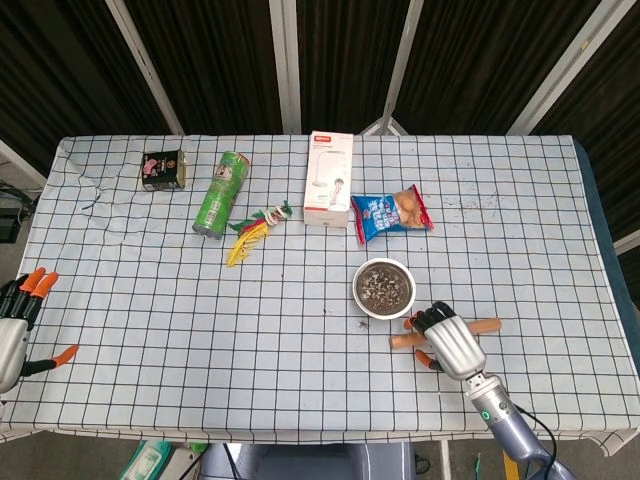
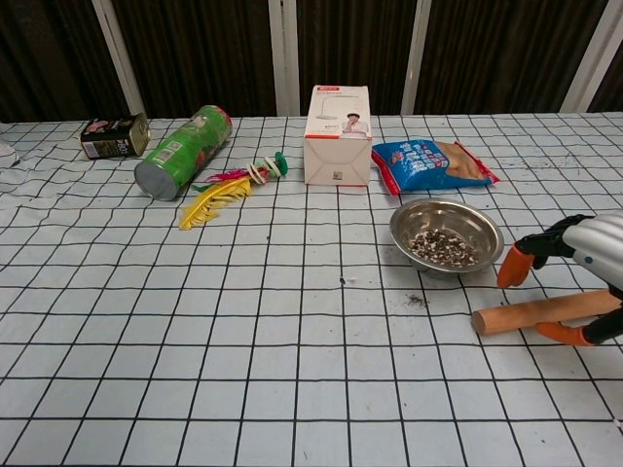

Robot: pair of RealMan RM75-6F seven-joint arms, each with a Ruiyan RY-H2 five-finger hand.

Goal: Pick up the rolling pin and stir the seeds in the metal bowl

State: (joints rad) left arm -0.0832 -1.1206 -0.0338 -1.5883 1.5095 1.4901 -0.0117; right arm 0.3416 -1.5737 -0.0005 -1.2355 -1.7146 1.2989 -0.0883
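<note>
The wooden rolling pin (image 1: 400,341) (image 2: 516,315) lies flat on the checked cloth, just right of and nearer than the metal bowl (image 1: 383,302) (image 2: 482,227), which holds dark seeds (image 2: 443,249). My right hand (image 1: 448,340) (image 2: 596,241) hovers over the middle of the pin. Its fingers are spread, one orange fingertip (image 2: 511,269) behind the pin and the thumb tip in front; they do not close around it. My left hand (image 1: 15,326) sits at the table's near left edge, fingers apart and holding nothing.
Along the far side lie a small tin (image 1: 163,169), a green can (image 1: 220,193) on its side, a feather toy (image 1: 255,228), a white box (image 1: 329,178) and a blue snack bag (image 1: 392,213). A few spilled seeds (image 2: 417,300) lie near the bowl.
</note>
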